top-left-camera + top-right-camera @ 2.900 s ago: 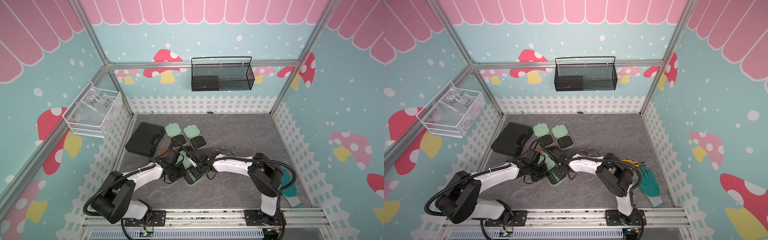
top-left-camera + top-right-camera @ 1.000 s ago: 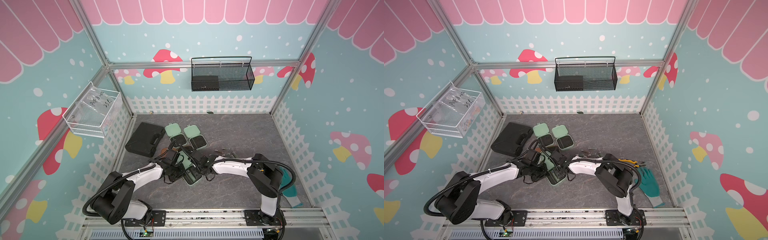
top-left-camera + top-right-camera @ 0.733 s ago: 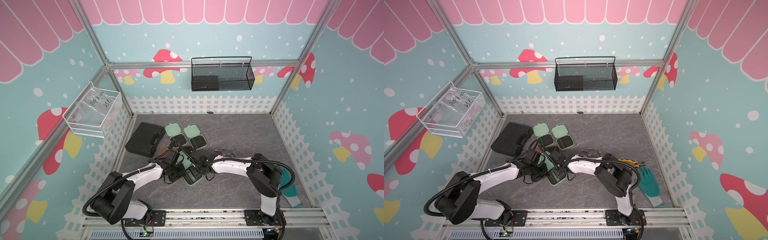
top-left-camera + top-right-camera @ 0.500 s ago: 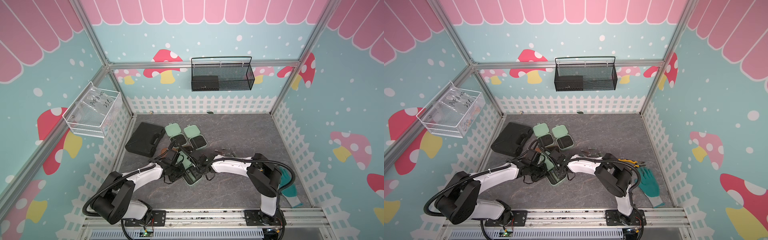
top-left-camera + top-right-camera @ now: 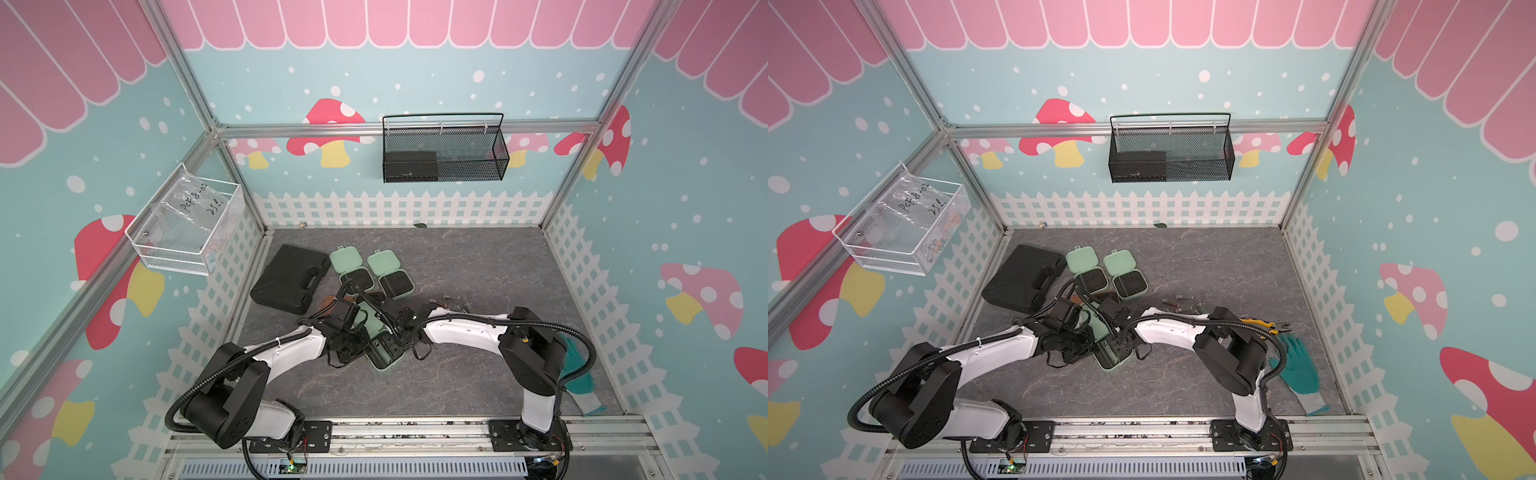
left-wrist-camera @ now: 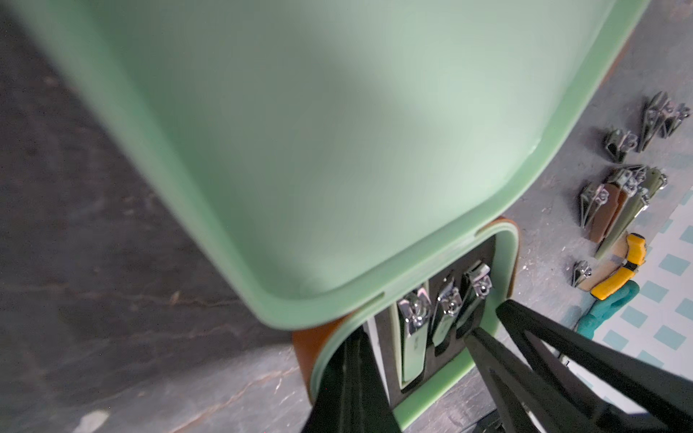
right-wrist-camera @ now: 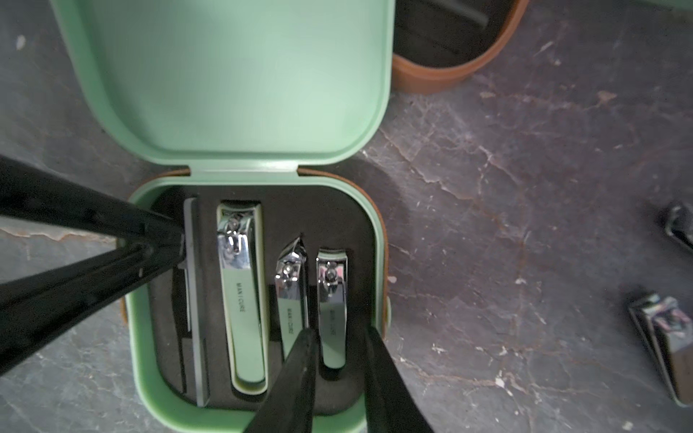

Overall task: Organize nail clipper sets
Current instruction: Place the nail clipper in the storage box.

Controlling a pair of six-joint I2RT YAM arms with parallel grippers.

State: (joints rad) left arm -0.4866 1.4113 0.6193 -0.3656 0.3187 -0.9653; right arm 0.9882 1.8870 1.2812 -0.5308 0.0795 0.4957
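While the right hand (image 7: 337, 330), spread, straddles the smallest clipper (image 7: 330, 285) lengthwise, the left hand (image 7: 180, 243) sits closed at the opposite wall of the mint case (image 7: 137, 337). Right is nearer.

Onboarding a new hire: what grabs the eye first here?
An open mint case at front centre, both grippers inside it: the right gripper open astride the smallest clipper, the left gripper shut at the file's edge. Loose clippers lie scattered on the table to its right.
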